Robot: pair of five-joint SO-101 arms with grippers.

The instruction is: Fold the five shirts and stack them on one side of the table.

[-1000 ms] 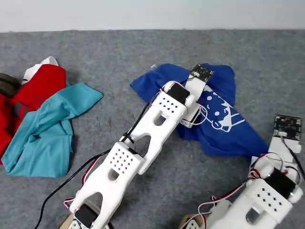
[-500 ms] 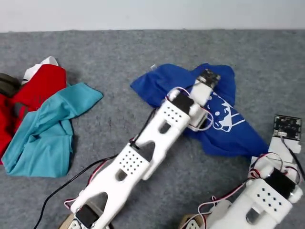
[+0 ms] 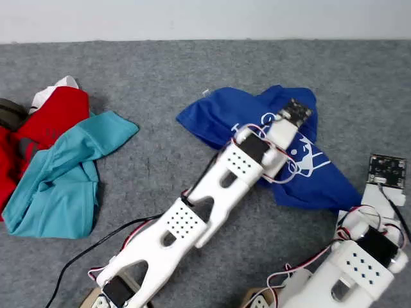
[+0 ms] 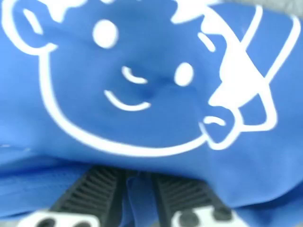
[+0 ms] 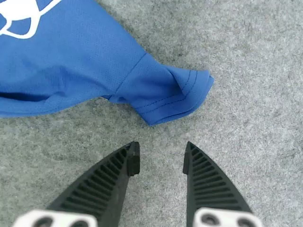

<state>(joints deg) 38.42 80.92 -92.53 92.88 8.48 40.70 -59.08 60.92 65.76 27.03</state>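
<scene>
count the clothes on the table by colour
blue shirt: 1
teal shirt: 1
red shirt: 1
white cloth, mostly hidden behind the red: 1
dark cloth, cut off at the edge: 1
total: 5

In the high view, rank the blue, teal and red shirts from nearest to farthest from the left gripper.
1. blue shirt: mid-table, pinched in the left gripper.
2. teal shirt: on the left side of the table.
3. red shirt: at the left edge, partly under the teal one.
</scene>
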